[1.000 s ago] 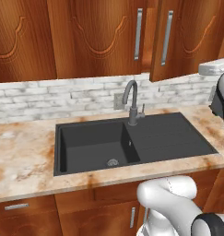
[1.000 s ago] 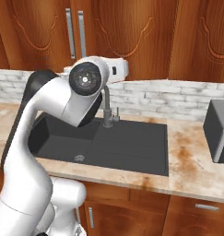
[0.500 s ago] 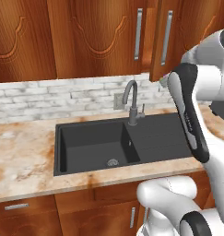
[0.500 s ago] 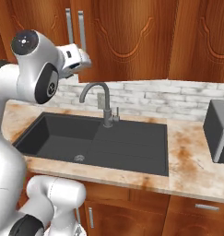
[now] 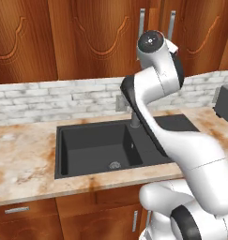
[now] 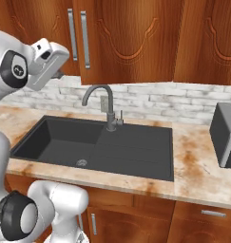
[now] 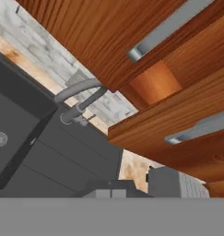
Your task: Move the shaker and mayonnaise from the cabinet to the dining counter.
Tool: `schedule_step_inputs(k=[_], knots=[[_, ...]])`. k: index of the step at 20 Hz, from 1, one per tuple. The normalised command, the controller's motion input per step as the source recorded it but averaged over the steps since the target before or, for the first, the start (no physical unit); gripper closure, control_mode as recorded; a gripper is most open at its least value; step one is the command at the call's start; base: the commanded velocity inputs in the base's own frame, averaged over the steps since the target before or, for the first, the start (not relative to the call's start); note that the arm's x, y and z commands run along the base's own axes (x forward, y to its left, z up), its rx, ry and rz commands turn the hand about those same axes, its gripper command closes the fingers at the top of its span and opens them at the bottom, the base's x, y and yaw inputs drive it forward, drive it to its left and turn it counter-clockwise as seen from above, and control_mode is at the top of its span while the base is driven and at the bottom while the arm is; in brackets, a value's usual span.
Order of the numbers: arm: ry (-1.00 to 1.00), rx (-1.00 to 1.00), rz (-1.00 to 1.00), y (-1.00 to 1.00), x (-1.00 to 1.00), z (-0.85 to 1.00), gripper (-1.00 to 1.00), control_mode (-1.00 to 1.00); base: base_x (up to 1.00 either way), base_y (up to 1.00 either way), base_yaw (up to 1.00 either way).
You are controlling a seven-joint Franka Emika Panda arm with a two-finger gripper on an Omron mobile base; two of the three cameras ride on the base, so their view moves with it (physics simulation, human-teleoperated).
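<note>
The closed, empty tool (image 6: 59, 74) sits upper left of frame beside the reddish-brown carved wooden cabinet (image 6: 126, 38); opening its slightly ajar door comes next, probably by a silver bar handle (image 6: 83, 33).

The cabinet (image 6: 131, 38) doors hid whatever stood inside, and every view's top edge cut them off. In the right base view the fingers stuck out past the hand's white housing, so their tips could be made out. In the left base view the arm masked the faucet (image 5: 134, 119) and part of the sink (image 5: 94, 147). Far to the fingers' side, the grey box (image 6: 225, 134) on the desk (image 6: 200, 166) ran past the frame edge.
</note>
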Motion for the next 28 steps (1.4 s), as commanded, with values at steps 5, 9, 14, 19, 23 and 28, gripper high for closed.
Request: schedule_step_inputs(k=[5, 9, 14, 19, 23, 28], knots=[[0.0, -0.17, -0.14, 0.04, 0.41, 0.0, 1.0, -1.0, 0.0, 0.0, 0.0], [-0.06, -0.1, -0.13, 0.0, 0.31, 0.0, 1.0, -1.0, 0.0, 0.0, 0.0], [-0.1, -0.06, -0.11, 0.0, 0.22, 0.0, 1.0, -1.0, 0.0, 0.0, 0.0], [-0.11, -0.04, -0.04, 0.0, 0.24, 0.0, 1.0, -1.0, 0.0, 0.0, 0.0], [-0.07, -0.05, 0.0, -0.1, 0.25, 0.0, 1.0, -1.0, 0.0, 0.0, 0.0], [-0.02, -0.06, 0.0, -0.22, 0.21, 0.0, 1.0, -1.0, 0.0, 0.0, 0.0]])
